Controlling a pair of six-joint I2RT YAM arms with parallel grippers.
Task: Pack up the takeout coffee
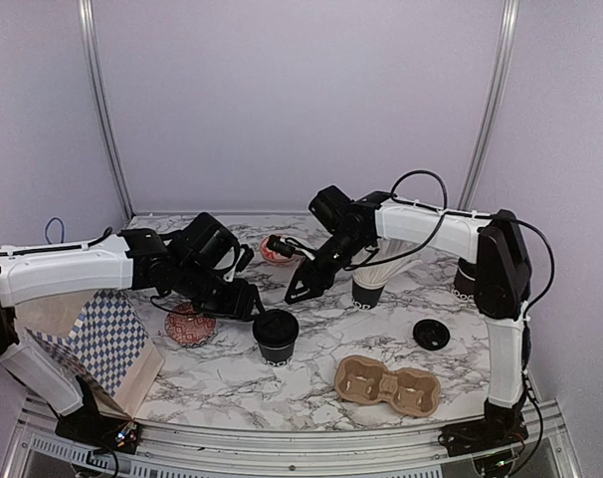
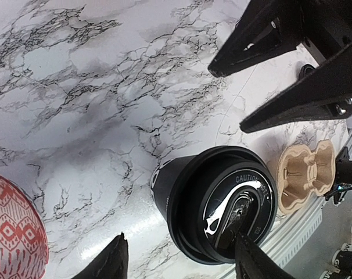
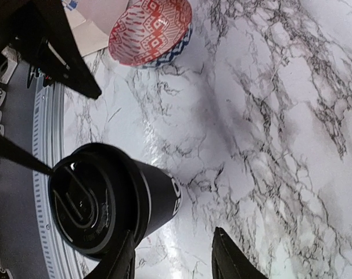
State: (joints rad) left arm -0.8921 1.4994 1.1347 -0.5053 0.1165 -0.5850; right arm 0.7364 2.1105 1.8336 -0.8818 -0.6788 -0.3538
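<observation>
Finding: the lidded black paper cup (image 1: 277, 336) stands upright on the marble-pattern bench (image 1: 321, 349), near the centre and left of the pulp carrier tray (image 1: 387, 385). Its black plastic lid (image 2: 237, 200) looks fully seated on the rim.

Left gripper (image 1: 250, 307): jaws apart, hanging just beside the cup on its far-left side, with nothing between them. Right gripper (image 1: 294, 293): jaws apart, hanging just beyond the cup and holding nothing.

Handling, in our judgement: the cup is thin paper and its wall will buckle under a hard squeeze. We cannot tell whether it is filled, so we treat it as possibly heavy and liable to spill. The lid is glossy and will likely slip under the jaws, and lifting by it risks popping it off.

We recommend taking hold across the side wall, high up just beneath the lid, where the rim stiffens the paper. Close gently and keep the cup upright.

A loose black lid (image 1: 431, 335) lies on the bench to the right, well apart from the cup.
</observation>
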